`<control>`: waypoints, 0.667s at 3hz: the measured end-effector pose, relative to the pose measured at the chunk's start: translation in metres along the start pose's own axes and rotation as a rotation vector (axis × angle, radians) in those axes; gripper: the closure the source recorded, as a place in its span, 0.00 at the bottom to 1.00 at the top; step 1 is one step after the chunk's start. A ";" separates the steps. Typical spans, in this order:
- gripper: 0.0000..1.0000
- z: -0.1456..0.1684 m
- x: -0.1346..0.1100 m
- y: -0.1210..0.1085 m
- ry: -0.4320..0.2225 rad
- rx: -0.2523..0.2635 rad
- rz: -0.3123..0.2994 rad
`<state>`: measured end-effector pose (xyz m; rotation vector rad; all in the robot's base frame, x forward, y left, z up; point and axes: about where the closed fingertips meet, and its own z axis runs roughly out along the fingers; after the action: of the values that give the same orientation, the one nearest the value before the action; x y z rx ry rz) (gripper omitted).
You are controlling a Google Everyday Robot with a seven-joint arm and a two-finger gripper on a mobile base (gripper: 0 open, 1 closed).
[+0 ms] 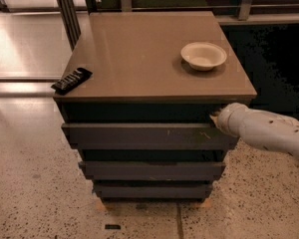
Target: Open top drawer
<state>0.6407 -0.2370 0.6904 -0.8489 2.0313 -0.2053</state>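
Note:
The top drawer [139, 136] is the widest of three dark drawer fronts under the brown cabinet top [139, 54], with pale scratches near its right end. It sticks out a little beyond the recess above it. My gripper [215, 118] reaches in from the right on a white arm [269, 131] and sits at the drawer's upper right corner, tucked into the dark gap just above the front panel. Its tip is hidden there.
A white bowl [204, 55] sits on the cabinet top at the middle right. A black snack bar [72, 79] lies at the top's front left edge. Two narrower drawer fronts [152, 171] sit below. Metal legs [67, 9] stand behind on the left.

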 end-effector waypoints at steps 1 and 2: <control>1.00 -0.004 0.001 0.007 0.019 -0.036 0.014; 1.00 -0.020 -0.011 0.009 0.018 -0.095 0.067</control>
<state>0.6240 -0.2267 0.7056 -0.8381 2.0961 -0.0797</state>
